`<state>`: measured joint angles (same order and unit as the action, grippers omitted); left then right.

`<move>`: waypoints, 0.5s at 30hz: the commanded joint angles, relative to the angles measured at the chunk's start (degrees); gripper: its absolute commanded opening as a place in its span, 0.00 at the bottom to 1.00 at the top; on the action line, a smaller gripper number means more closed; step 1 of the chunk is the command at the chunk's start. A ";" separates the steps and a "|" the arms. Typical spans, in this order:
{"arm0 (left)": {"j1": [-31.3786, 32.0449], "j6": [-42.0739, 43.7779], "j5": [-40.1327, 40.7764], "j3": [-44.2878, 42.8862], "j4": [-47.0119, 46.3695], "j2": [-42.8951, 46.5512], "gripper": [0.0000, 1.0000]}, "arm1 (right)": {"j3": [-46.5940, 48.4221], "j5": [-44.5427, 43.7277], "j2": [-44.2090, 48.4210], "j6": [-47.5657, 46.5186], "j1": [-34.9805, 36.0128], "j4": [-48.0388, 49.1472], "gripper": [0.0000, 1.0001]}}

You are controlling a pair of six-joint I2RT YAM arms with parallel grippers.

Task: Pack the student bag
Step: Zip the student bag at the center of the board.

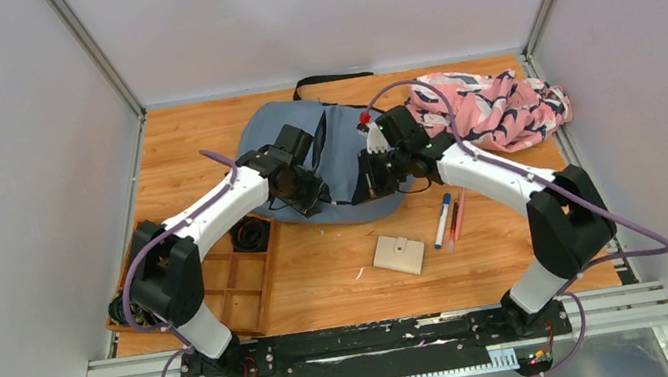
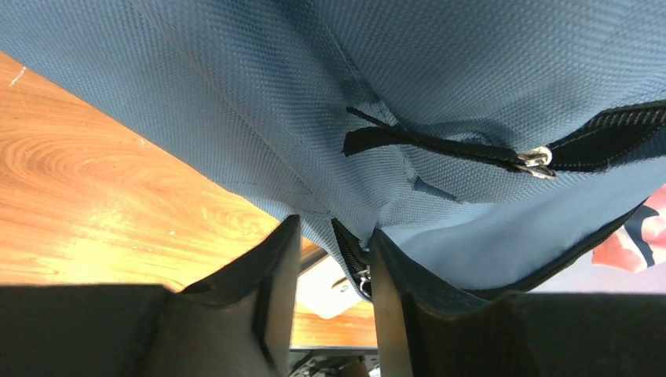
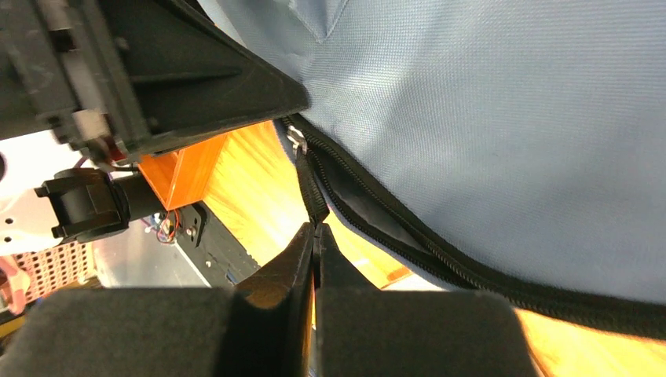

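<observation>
The grey-blue student bag (image 1: 341, 132) lies at the back middle of the wooden table. It fills the left wrist view (image 2: 236, 94) and the right wrist view (image 3: 487, 118). My left gripper (image 1: 313, 195) is at the bag's near edge. Its fingers stand apart (image 2: 334, 224), with the bag's zipper edge (image 2: 349, 251) between them, against the right finger. My right gripper (image 1: 372, 182) is shut (image 3: 316, 228) on a black zipper pull strap (image 3: 312, 184) at the same near edge. The zipper (image 3: 408, 236) is partly open beside it.
A pink-white-navy patterned cloth (image 1: 489, 108) lies at the back right. A blue-capped marker (image 1: 442, 220), a red pen (image 1: 457, 218) and a beige flat case (image 1: 399, 254) lie in front of the bag. A wooden compartment tray (image 1: 238, 280) sits front left, holding a black coil (image 1: 251, 232).
</observation>
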<state>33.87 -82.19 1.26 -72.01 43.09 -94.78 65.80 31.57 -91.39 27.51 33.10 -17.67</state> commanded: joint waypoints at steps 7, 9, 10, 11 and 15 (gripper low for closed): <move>-1.61 1.67 0.94 0.79 0.77 0.09 0.00 | -0.69 -9.65 6.59 -1.93 0.56 -2.46 0.00; -2.34 3.30 1.13 1.83 0.84 1.28 0.00 | -0.59 -10.36 6.14 -1.93 0.36 -3.27 0.00; -2.80 4.06 1.69 2.51 1.14 2.20 0.00 | -0.70 -11.21 6.10 -1.84 0.12 -3.80 0.00; -3.35 4.90 2.41 3.34 1.19 3.14 0.00 | -0.90 -12.10 6.36 -1.70 -0.30 -4.18 0.00; -6.01 10.75 5.89 6.14 1.91 7.21 0.00 | -3.35 -16.60 8.92 -1.07 -4.14 -5.40 0.00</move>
<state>31.03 -78.37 0.45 -68.86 41.04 -92.40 64.84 21.23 -85.34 26.83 32.64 -20.21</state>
